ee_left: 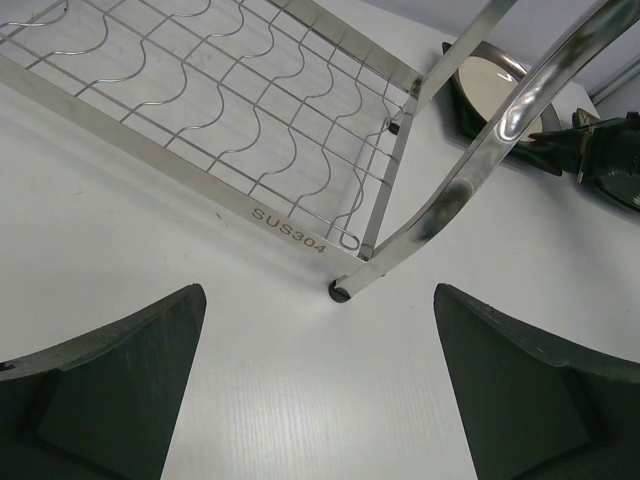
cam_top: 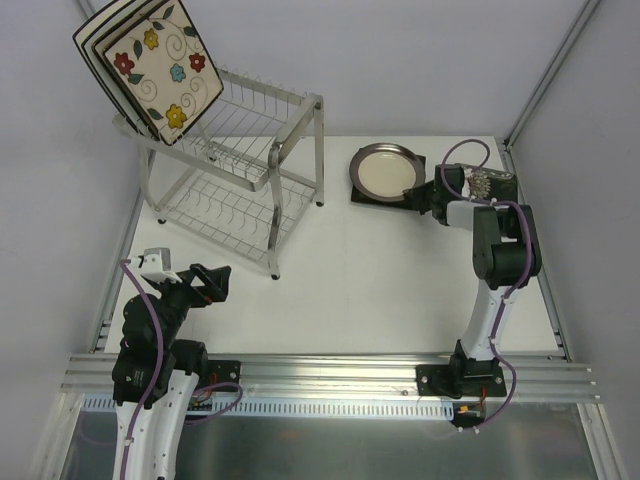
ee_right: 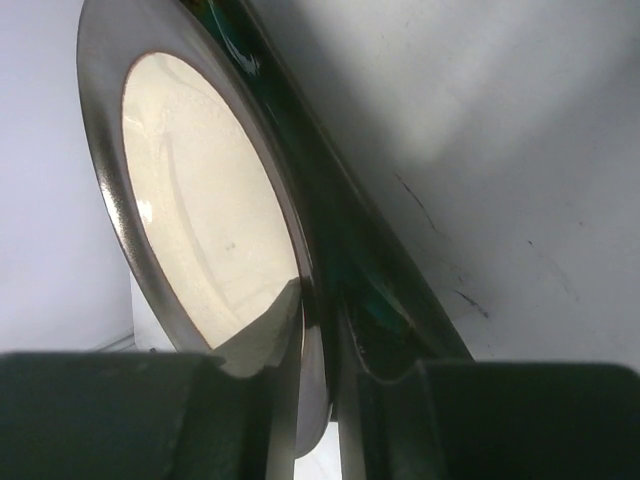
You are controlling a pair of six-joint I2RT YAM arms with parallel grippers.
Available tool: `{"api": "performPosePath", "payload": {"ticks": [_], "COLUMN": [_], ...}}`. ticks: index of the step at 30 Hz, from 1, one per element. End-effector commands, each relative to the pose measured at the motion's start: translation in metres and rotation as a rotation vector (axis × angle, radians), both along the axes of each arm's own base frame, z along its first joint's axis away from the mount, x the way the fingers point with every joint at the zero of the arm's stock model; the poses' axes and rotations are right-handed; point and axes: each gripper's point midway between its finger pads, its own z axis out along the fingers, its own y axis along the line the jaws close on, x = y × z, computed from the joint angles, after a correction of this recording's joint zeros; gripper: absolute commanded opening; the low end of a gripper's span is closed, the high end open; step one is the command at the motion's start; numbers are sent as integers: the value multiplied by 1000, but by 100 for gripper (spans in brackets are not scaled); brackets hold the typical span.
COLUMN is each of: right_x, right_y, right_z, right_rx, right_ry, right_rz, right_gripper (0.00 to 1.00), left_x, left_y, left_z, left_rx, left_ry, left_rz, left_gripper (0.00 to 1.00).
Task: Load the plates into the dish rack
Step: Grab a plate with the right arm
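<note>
Cream round plate [cam_top: 386, 172] lies on a dark square plate [cam_top: 358, 197] well apart from the dish rack [cam_top: 250, 125], so the right gripper [cam_top: 413, 195] pinches its rim to lift it, while the left gripper [cam_top: 221, 283] hangs wide open.

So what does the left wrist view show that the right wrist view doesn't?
Left wrist only: the dish rack's lower wire shelf stamped SUS304, its leg and foot, and the open left claw. Right wrist only: a close look at the round plate's grey rim between the right claw's fingers, with teal glaze on the dark plate beneath. Both: the round plate and the dark plate under it.
</note>
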Motion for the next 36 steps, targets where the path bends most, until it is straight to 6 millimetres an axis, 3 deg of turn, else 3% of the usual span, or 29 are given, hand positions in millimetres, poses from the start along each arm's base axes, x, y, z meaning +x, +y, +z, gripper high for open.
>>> {"api": "performPosePath", "payload": {"ticks": [1, 8, 12, 19, 24, 29, 36], "right_x": [-1, -8, -16, -49, -83, -121, -172], "right_y": [-5, -3, -1, 2, 5, 11, 28], "right_z": [25, 78, 121, 170, 186, 206, 216], "right_rx": [4, 7, -3, -1, 8, 11, 45], "right_ry": [-54, -160, -243, -319, -334, -364, -386], "right_rz": [-8, 30, 66, 129, 208, 299, 454], "right_gripper": [3, 1, 1, 1, 1, 1, 1], "left_x": [-8, -9, -10, -11, -10, -16, -26], "left_y": [-2, -4, -6, -8, -16, -38, -57], "left_z": [17, 18, 19, 22, 21, 22, 33], "left_rx": [-13, -15, -16, -20, -22, -65, -160], "left_ry": [-92, -102, -106, -121, -110, -62, -7], "left_rz": [-16, -25, -36, -51, -99, -219, -317], "left_gripper": [99, 99, 99, 99, 99, 99, 99]}}
